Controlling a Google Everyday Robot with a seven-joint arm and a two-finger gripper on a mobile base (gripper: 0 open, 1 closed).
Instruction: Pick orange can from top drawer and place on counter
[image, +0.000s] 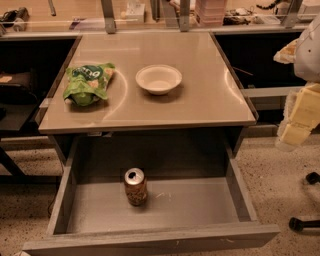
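I judge the reach not yet begun: my pincer (298, 120) hangs at the frame's right edge, fully open, and must next descend leftward over the orange can (135, 186), upright in the top drawer (200, 205), lower centre.

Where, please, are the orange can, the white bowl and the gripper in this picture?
orange can (135, 190): camera view, on its speckled side.
white bowl (158, 80): camera view, on its inner hollow.
gripper (296, 125): camera view, at the right edge, on its yellow part.
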